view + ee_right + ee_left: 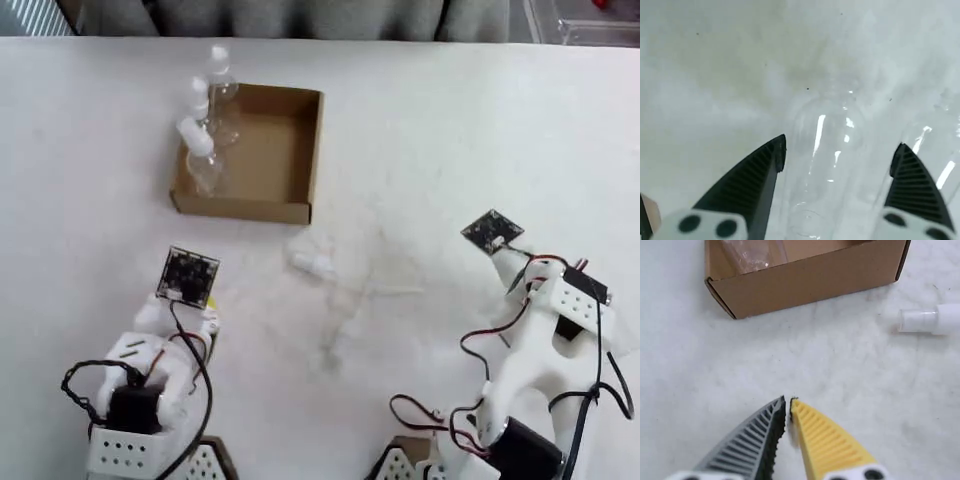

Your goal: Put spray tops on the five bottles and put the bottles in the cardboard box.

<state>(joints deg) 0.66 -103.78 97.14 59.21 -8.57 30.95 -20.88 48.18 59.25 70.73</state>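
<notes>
**Right jaws wide over a bare bottle, left jaws nearly closed in front of the box**

The box (262,150) sits open on the white table (450,120), toward the far side. Three boxed bottles (205,150) with white tops stand along one side wall, on the left in the high view. In the left wrist view their clear plastic shows just above the box's near wall, which stands between them and the left gripper (788,401).

That gripper hangs low over the table just short of the box. Its grey and yellow fingers are almost together, with only a thin slit between the tips and nothing in it. Bare tabletop lies between the tips and the cardboard.

A loose spray top (310,265) lies on its side on the table near the box's near corner, apart from the cardboard and off to one side of the left gripper.

The right gripper (841,145) has its black jaws spread wide and holds nothing. A clear, uncapped bottle (822,155) lies on the table in the gap between them. Whether either finger touches it cannot be told. A second bottle (935,145), also clear, lies just beside the first, partly behind the tip of one finger. In the high view the right arm's own body covers its gripper.
</notes>
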